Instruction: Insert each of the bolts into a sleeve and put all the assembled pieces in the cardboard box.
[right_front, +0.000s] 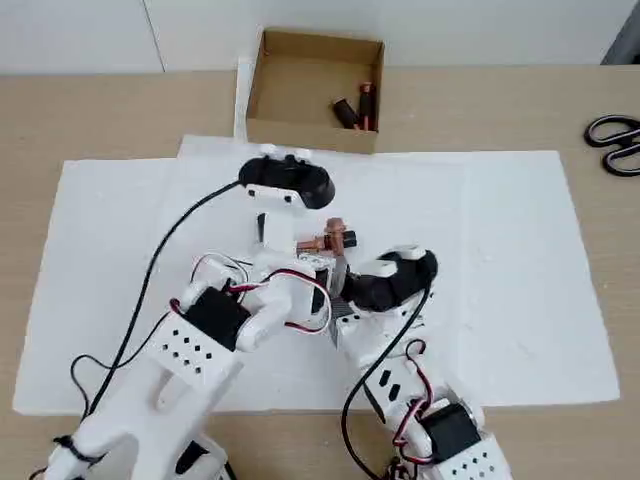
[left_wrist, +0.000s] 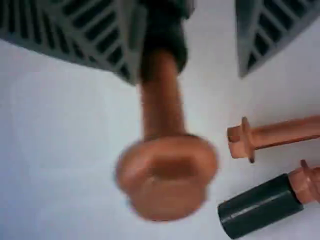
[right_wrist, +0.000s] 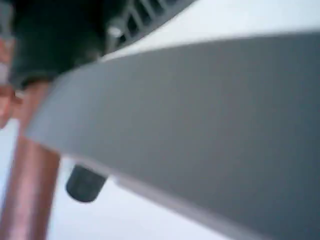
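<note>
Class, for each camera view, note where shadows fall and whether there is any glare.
High view: even light, soft shadows on the white sheet, a shaded inner wall in the cardboard box, no glare. Left wrist view: the bolt casts barely any shadow. Right wrist view: the sheet is bright, no glare.

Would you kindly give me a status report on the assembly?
Left pincer open around sleeved bolt. Right pincer alongside it. Loose bolt, one assembled piece on sheet.

My arms (right_front: 180, 365) are white shells with black motors (right_front: 215, 312). Red, white and black wires (right_front: 300, 325) loop at the joints, a black cable (right_front: 150, 290) trails left, and my fingers (left_wrist: 75, 35) are ribbed grey.
</note>
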